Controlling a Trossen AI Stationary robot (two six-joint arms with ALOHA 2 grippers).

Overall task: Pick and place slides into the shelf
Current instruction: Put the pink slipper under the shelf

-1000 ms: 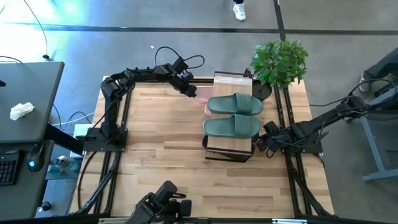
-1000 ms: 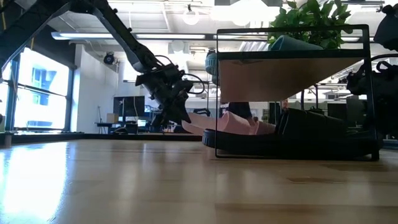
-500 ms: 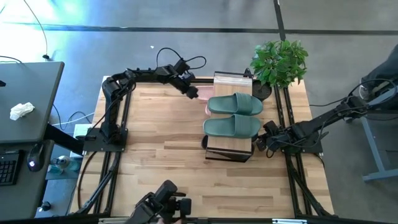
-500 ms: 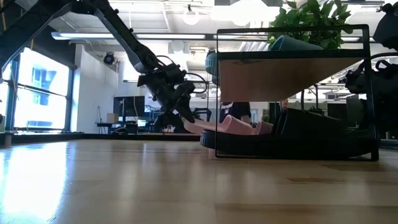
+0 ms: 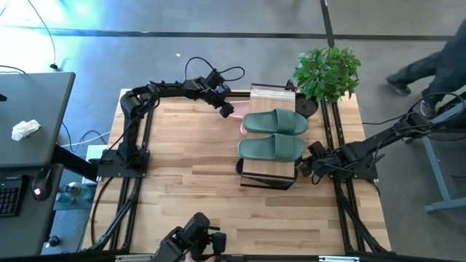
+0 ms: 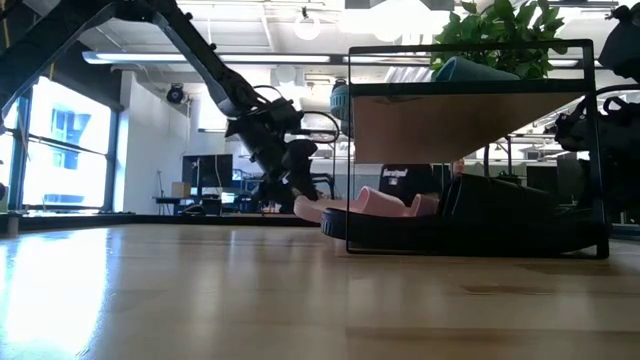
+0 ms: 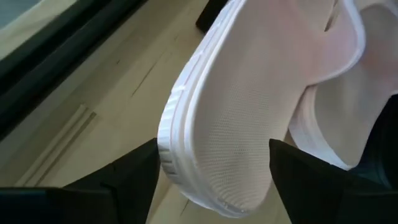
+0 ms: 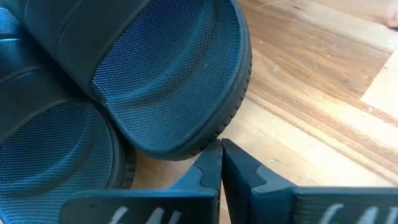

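One pale pink rubber slide sandal (image 7: 249,106) sits between your left gripper's (image 7: 211,171) wide-open fingers — light, flexible, likely grippy — pinch its heel edge.

The light wooden desk (image 5: 189,160) carries the shelf (image 5: 271,172), a low rack with wood-grain boards in a thin black frame, standing toward the desk's right half. Two sage green slides (image 5: 274,135) lie side by side on the shelf's top board, while black slides (image 6: 500,215) sit on the bottom level beneath it. Pale pink slides (image 6: 370,205) rest low at the shelf's left end, partly sticking out over the desk, and a potted plant (image 5: 328,73) stands at the far right corner.
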